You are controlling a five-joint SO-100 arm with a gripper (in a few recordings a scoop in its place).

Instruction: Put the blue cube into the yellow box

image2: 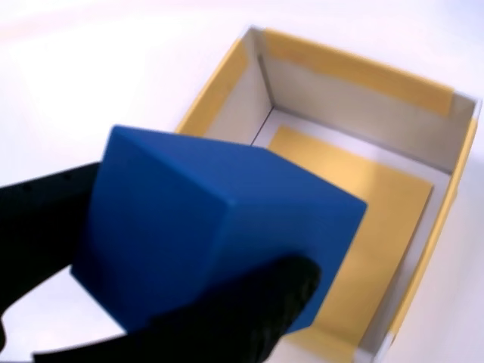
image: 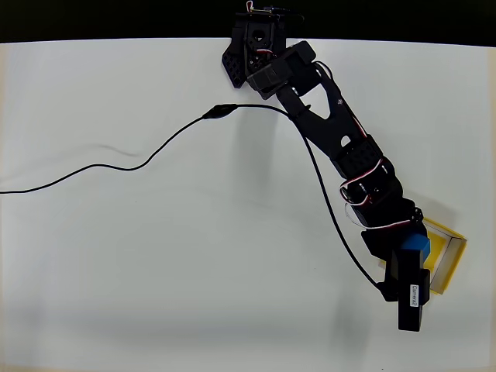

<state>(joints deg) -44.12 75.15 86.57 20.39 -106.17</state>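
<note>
Black arm [image: 325, 124] stretched across the white table [image: 155, 271], claw [image2: 174, 302] clamped on the cube [image2: 212, 227], cube held above the box [image2: 423, 106] at its near-left corner, box at the table's right edge in the overhead view, black cable [image: 116, 163] trailing left

Robotics test bench, probably a lab. A plain white table [image: 155, 256] bears a black arm [image: 325, 124] bolted at its far edge, against a black backdrop. A thin black cable [image: 116, 164] trails from the arm's tip across the table to the picture's left edge. Near the arm's tip stand only a yellow box [image: 448, 252] and a blue cube [image: 416, 243], simple props; no household furnishings lie around the arm.
</note>
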